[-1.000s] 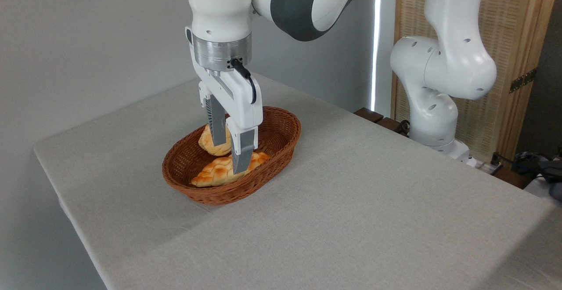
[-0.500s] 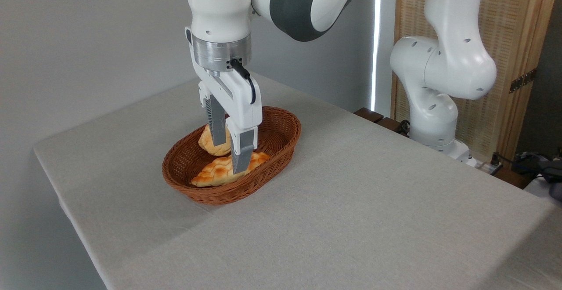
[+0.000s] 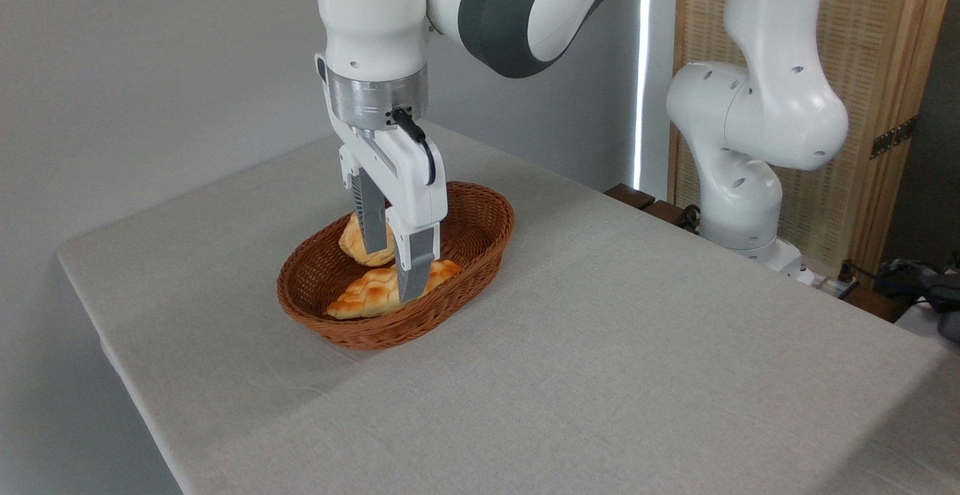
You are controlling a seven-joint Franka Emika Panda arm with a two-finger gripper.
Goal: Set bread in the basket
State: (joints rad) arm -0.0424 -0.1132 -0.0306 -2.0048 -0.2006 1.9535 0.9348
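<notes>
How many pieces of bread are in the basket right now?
2: the round bun at the basket's far side behind the gripper, the braided loaf along its near side.

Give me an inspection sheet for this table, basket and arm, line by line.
Surface: grey cloth-covered table, nothing seen outside the basket.
Job's things: small round orange bun lies inside the oval brown wicker basket, toward its far side.
Clutter: long golden braided loaf also in the basket.
Gripper: two-finger gripper open, fingers above the breads, holding nothing.
Cables: black cable looped on the gripper body; more at far right.
Surroundings: grey wall, wooden slatted screen, arm base beside the table.
</notes>
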